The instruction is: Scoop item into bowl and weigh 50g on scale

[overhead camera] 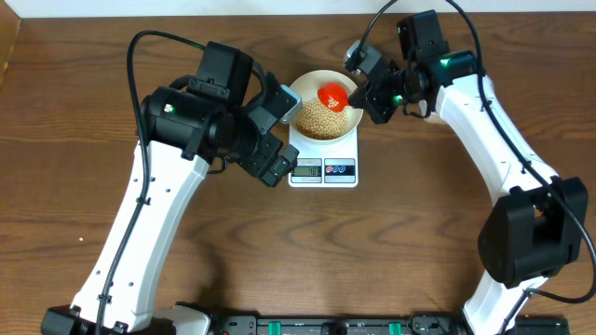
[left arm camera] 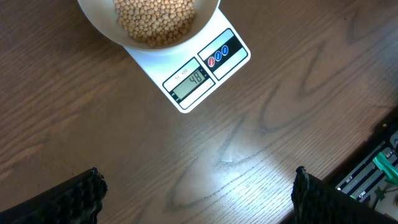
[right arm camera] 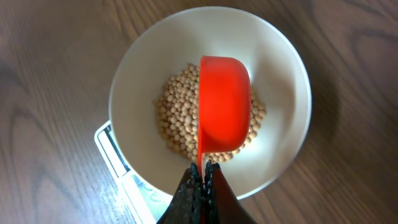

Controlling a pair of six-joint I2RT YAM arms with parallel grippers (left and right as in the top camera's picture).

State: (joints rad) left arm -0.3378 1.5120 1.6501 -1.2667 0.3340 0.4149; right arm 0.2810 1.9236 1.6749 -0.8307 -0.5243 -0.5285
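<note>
A white bowl [overhead camera: 314, 88] holding pale-tan beans [overhead camera: 319, 117] sits on the small white scale [overhead camera: 323, 170], whose display [left arm camera: 190, 81] is lit. My right gripper [right arm camera: 203, 171] is shut on the thin handle of a red scoop [right arm camera: 222, 102], which hangs tilted above the beans [right arm camera: 176, 115] inside the bowl [right arm camera: 137, 74]. In the overhead view the scoop [overhead camera: 333, 95] shows over the bowl's right half. My left gripper [left arm camera: 196, 193] hovers open over bare wood to the left of the scale [left arm camera: 239, 59], nothing between its fingers [left arm camera: 78, 196].
The brown wooden table [overhead camera: 410, 233] surrounds the scale. Both white arms reach in from the near corners, and a black rail [overhead camera: 307, 326] runs along the front edge. A strip of equipment [left arm camera: 379, 165] shows at the left wrist view's right edge.
</note>
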